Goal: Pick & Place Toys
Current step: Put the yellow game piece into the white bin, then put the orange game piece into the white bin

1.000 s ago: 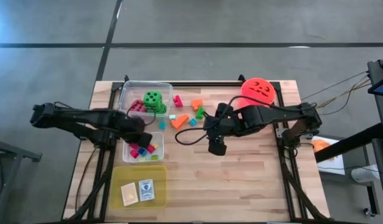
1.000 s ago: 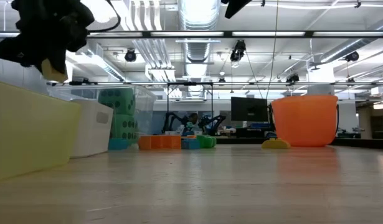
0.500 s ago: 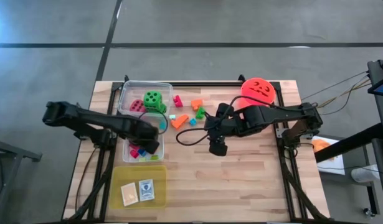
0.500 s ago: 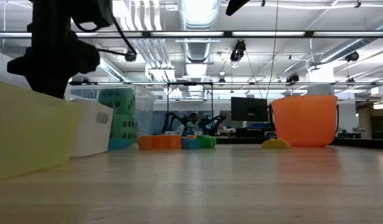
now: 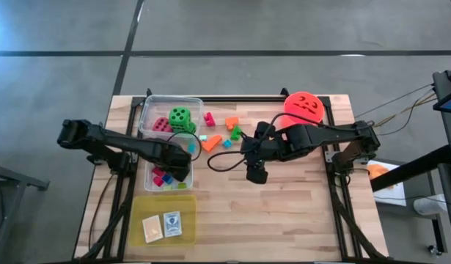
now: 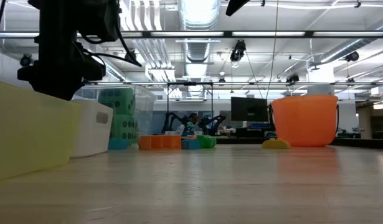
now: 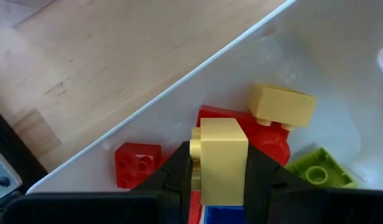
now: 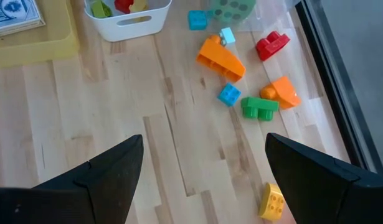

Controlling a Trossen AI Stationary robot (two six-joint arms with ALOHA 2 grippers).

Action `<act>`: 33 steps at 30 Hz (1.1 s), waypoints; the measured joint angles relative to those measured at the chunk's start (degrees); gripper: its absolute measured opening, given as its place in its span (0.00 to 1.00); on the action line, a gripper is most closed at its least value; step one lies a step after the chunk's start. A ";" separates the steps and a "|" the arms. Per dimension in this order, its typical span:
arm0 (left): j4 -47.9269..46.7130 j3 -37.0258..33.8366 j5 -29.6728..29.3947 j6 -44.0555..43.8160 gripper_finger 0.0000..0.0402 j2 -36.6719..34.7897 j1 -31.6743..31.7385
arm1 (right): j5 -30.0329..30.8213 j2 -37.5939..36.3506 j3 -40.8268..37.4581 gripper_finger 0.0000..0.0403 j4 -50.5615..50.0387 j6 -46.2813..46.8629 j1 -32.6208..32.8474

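Note:
My left gripper (image 5: pixel 180 167) points down into the white bin (image 5: pixel 158 186) and is shut on a yellow block (image 7: pixel 223 149). Under it lie red (image 7: pixel 137 163), yellow (image 7: pixel 283 106) and green (image 7: pixel 318 173) blocks. In the low view it (image 6: pixel 59 68) sinks behind the yellow tray (image 6: pixel 29 134). A green die (image 5: pixel 180 115) and a pink die (image 5: pixel 160 125) sit in the clear tub (image 5: pixel 149 107). Loose blocks (image 5: pixel 210 143) lie on the table between the arms. My right gripper (image 5: pixel 254 173) hangs open above the table's middle, and its wrist view shows the orange block (image 8: pixel 221 59) and others. My left gripper pinches the yellow block by two opposite sides (image 7: pixel 203 163) between its two fingers. The fingers come from above, pointing down. The block is inside the white bin, over the blocks lying there; whether it touches them I cannot tell.
The red-orange bucket (image 5: pixel 304 106) stands at the far right. Two cards (image 5: pixel 162 224) lie in the yellow tray (image 5: pixel 187 233) at the near left. A lone yellow block (image 8: pixel 272 200) lies near my right gripper. Bare wood spreads over the near right of the table.
My left gripper has gone down and toward the table's right, from above the bin's far end into the white bin. It rolled a little as it went and kept the yellow block pinched. In the low view the block has sunk out of sight behind the yellow tray.

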 joint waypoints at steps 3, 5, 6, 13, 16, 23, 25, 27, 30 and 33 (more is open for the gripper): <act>0.39 -0.26 -0.02 0.36 0.21 0.30 0.00 | 0.02 0.00 -0.09 0.83 -0.07 0.00 0.00; 0.55 -0.27 -0.21 0.55 0.21 0.28 0.00 | 0.02 0.00 -0.13 0.82 -0.09 -0.06 0.00; 0.62 -0.27 -0.24 0.94 0.21 0.28 0.00 | 0.03 0.00 -0.15 0.82 -0.09 -0.17 0.00; 0.85 -0.27 -0.26 1.41 0.21 0.28 0.00 | 0.04 0.00 -0.17 0.82 -0.09 -0.17 0.00; 0.89 -0.27 -0.21 1.41 0.27 0.26 0.00 | 0.04 0.00 -0.17 0.82 -0.09 -0.17 0.00; 1.48 -0.27 5.01 1.39 0.46 0.23 0.22 | 0.04 0.01 -0.17 0.82 -0.13 -0.13 0.00; 1.49 -0.27 5.69 1.41 0.51 0.23 0.24 | 0.03 0.00 -0.17 0.82 -0.15 -0.15 0.00; 1.49 -0.27 6.31 2.13 0.57 0.23 0.22 | 0.02 0.02 -0.17 0.82 -0.15 -0.15 0.00; 1.67 -0.27 7.33 4.73 0.65 0.23 0.22 | 0.02 0.02 -0.17 0.82 -0.19 -0.15 0.00; 2.42 -0.22 8.31 5.35 0.72 0.23 0.25 | 0.02 0.02 -0.17 0.82 -0.39 -0.15 0.01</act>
